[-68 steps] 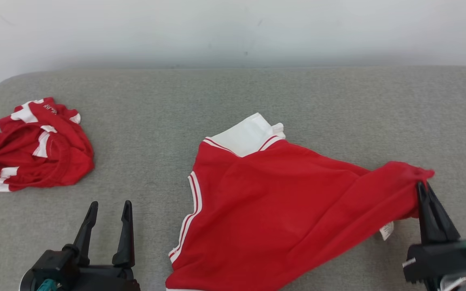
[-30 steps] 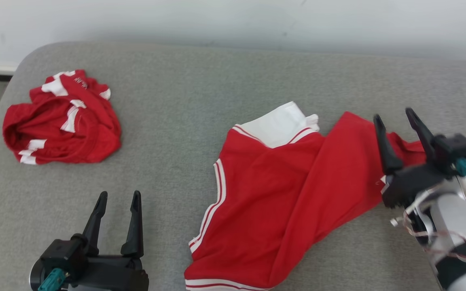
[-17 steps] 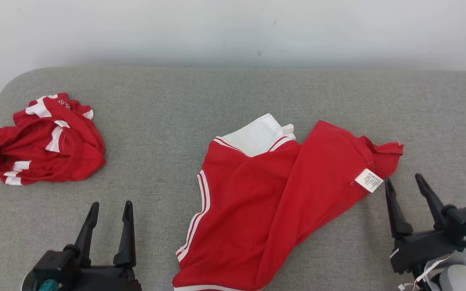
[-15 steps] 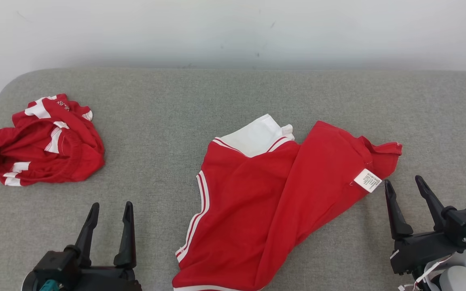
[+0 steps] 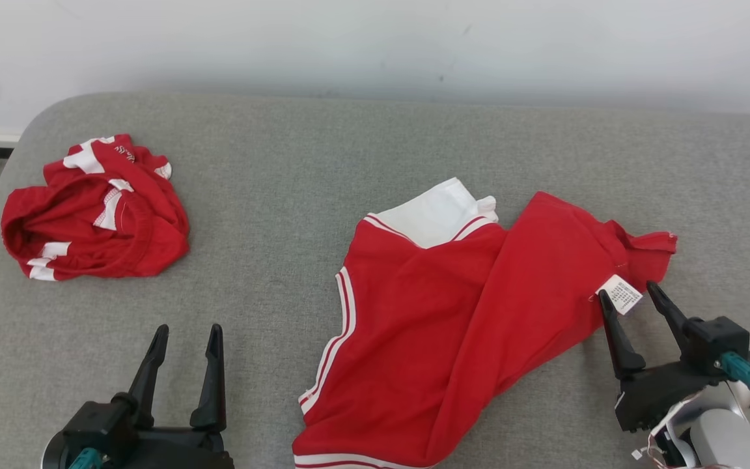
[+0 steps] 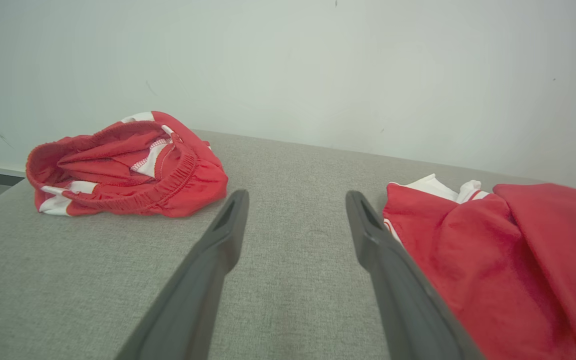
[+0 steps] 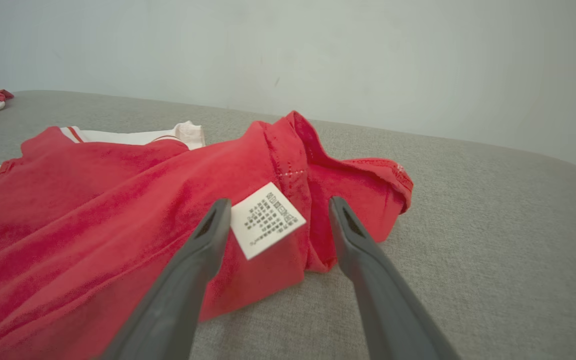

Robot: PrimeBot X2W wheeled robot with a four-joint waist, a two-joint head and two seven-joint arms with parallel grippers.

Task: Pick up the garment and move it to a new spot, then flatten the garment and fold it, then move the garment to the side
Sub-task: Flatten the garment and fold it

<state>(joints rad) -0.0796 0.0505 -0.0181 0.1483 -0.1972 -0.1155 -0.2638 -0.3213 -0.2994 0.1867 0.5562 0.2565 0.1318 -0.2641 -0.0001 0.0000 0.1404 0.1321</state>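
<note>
The garment (image 5: pixel 453 319) is red with white trim and lies partly folded over itself on the grey surface, its white care label (image 5: pixel 621 294) turned up at the right edge. My right gripper (image 5: pixel 630 294) stands open with its fingertips on either side of that label and nothing held. The right wrist view shows the label (image 7: pixel 266 220) between the open fingers, just beyond the tips, on the garment (image 7: pixel 118 210). My left gripper (image 5: pixel 187 333) is open and empty at the lower left, left of the garment (image 6: pixel 493 250).
A second red and white garment (image 5: pixel 92 212) lies bunched at the far left of the grey padded surface (image 5: pixel 362 150); it also shows in the left wrist view as a crumpled heap (image 6: pixel 128 167). A pale wall stands behind. The surface's left edge is rounded.
My right gripper let go of the garment's right corner, which now lies folded over on the cloth, and drew back toward me near the label. The camera shifted. The left gripper stayed put.
</note>
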